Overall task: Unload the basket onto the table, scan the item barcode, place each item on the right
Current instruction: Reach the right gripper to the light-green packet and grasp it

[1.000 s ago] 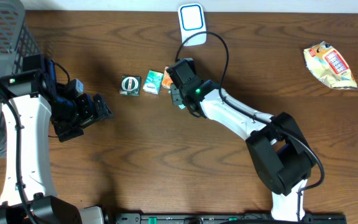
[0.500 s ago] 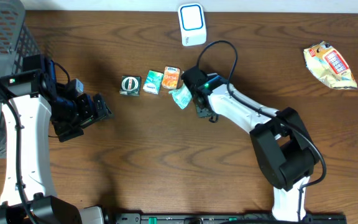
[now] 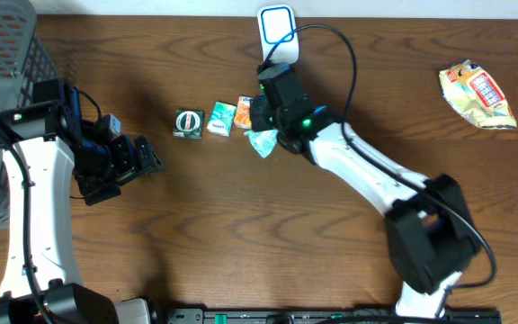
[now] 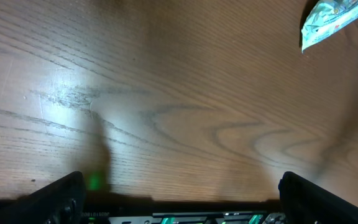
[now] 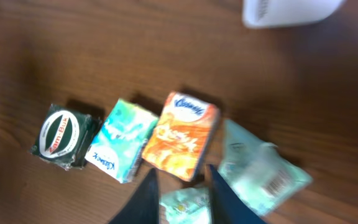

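Overhead faces straight down; right wrist, close, shares its packets (image 3: 222, 119).

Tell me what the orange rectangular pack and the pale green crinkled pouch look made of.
Orange rectangular pack: likely soft printed plastic film, slightly glossy, judging by its sheen and rounded edges. Pale green crinkled pouch: thin plastic film, seemingly; creased, puckered surface.

Left fingers (image 4: 58, 198) wide, right fingers (image 5: 143, 200) narrow.

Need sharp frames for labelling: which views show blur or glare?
Right wrist: motion-blurred, the print on the orange pack is soft. Left wrist: a pale glare patch on the table, otherwise usable. Overhead: sharp, evenly lit, with soft shadows.
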`<state>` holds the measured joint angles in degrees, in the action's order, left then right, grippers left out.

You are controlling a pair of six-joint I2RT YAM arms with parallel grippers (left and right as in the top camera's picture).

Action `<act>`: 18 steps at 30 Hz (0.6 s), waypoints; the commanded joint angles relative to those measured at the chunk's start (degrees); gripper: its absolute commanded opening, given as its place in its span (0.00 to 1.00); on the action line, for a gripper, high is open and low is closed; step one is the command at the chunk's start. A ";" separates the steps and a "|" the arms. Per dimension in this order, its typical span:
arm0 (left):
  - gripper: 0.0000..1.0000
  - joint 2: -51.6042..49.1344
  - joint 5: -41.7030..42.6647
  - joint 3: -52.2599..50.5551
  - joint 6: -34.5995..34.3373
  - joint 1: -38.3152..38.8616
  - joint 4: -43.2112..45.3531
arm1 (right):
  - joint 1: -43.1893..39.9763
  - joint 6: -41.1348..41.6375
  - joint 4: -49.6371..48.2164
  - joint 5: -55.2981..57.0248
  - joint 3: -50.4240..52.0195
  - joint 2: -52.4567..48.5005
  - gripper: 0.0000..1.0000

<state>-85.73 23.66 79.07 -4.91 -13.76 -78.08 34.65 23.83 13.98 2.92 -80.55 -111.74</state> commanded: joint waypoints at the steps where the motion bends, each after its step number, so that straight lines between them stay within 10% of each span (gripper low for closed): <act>1: 0.98 0.02 -0.11 0.11 -0.28 0.09 -0.24 | 1.22 0.13 -0.94 -2.05 0.26 -5.62 0.22; 8: 0.98 0.02 -0.11 0.11 -0.28 0.09 -0.24 | 1.29 0.17 4.46 0.66 0.26 -9.29 0.02; 18: 0.98 0.02 -0.11 0.11 -0.28 0.09 -0.24 | -0.02 0.15 25.88 11.82 0.24 -3.37 0.01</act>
<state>-85.73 23.66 79.07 -4.91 -13.76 -78.02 35.59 23.88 36.36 8.16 -80.77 -118.96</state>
